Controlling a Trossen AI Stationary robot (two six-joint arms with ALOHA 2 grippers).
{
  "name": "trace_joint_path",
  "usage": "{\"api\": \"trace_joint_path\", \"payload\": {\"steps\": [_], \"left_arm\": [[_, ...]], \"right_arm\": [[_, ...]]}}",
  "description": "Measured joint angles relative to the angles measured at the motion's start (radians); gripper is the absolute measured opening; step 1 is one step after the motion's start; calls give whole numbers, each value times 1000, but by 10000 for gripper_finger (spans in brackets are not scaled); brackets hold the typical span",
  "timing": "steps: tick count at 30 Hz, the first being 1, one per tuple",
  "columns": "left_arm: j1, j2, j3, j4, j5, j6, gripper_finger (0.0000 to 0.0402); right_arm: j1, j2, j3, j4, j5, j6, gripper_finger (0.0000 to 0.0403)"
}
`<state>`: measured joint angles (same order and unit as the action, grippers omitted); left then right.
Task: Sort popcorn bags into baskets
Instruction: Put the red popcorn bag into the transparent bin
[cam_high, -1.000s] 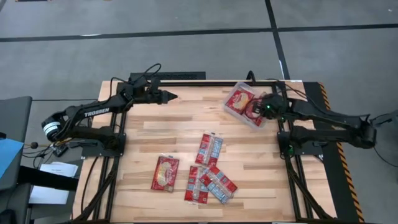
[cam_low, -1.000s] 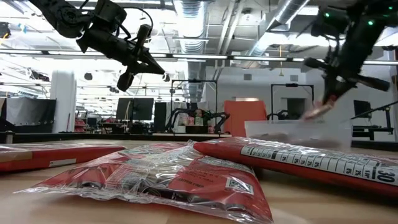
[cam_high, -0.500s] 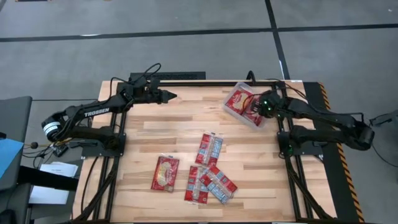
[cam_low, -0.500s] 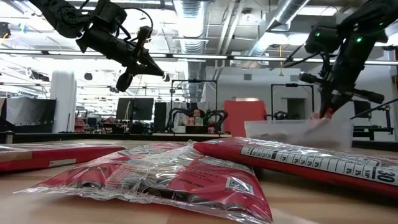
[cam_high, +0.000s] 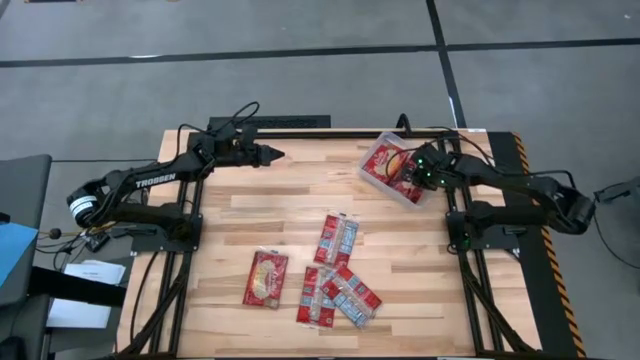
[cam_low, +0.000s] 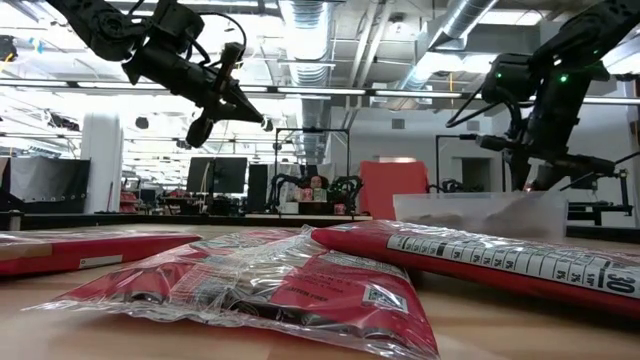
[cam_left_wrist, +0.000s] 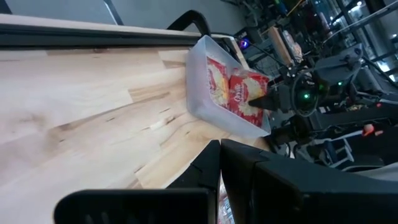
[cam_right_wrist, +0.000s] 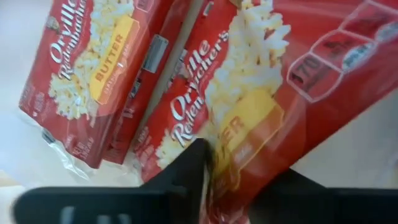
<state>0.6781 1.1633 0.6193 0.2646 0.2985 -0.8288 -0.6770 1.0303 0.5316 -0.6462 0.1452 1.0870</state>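
Note:
The clear plastic basket (cam_high: 398, 192) sits at the table's far right, with one red butter popcorn bag (cam_right_wrist: 93, 74) lying flat in it. My right gripper (cam_high: 411, 174) hangs over the basket, opening on a second red bag (cam_right_wrist: 249, 106). Loose bags lie flat on the wood near the middle: one alone (cam_high: 337, 240), one yellow-oval packet (cam_high: 266, 277), and an overlapping pile (cam_high: 335, 295). My left gripper (cam_high: 272, 154) is shut and hovers high above the far left of the table, touching nothing. My right gripper is letting go of the red bag between its two fingers (cam_right_wrist: 189, 165) at one edge (cam_right_wrist: 227, 168), coming from above and pointing down into the basket. The bag slants, printed face up, beside the flat bag, with its far part down inside the basket (cam_left_wrist: 245, 93).
The basket's translucent wall (cam_low: 470, 215) stands upright at the right of the low view. Bare wood lies between the basket and the loose bags. Both arm bases and black frame rails run along the table's left and right sides.
My right gripper has gone down toward the basket and a little toward the table's left, carrying the bag. The bag, which hung above the basket wall a second ago, now sits lower, inside the basket.

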Motion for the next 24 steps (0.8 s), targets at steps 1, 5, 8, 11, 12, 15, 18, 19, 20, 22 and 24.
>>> {"api": "trace_joint_path", "payload": {"steps": [1,5,8,11,12,15,18,19,20,22,24], "left_arm": [[0,0,0,-8,0,0,0],[0,0,0,-49,0,19,0],[0,0,0,-64,1,24,0],[0,0,0,-69,1,24,0],[0,0,0,-69,3,25,0],[0,0,0,-71,23,50,0],[-9,0,0,-76,69,90,0],[-16,0,0,-76,81,103,0],[-27,0,0,-76,90,117,0],[-53,0,0,-77,102,146,0],[-86,13,1,-77,110,165,0]], "right_arm": [[0,-4,0,-9,0,0,124],[0,-33,0,-47,0,0,177],[-6,-68,1,-81,-1,1,209],[-14,-109,32,-163,10,1,228],[-13,-122,48,-188,17,0,231],[-13,-159,95,-266,40,-12,234],[-9,-187,139,-293,40,-30,229],[-2,-194,150,-292,35,-35,227],[9,-198,163,-290,25,-38,225],[50,-200,185,-276,-2,-39,221],[115,-200,196,-261,-32,-28,216]]}}
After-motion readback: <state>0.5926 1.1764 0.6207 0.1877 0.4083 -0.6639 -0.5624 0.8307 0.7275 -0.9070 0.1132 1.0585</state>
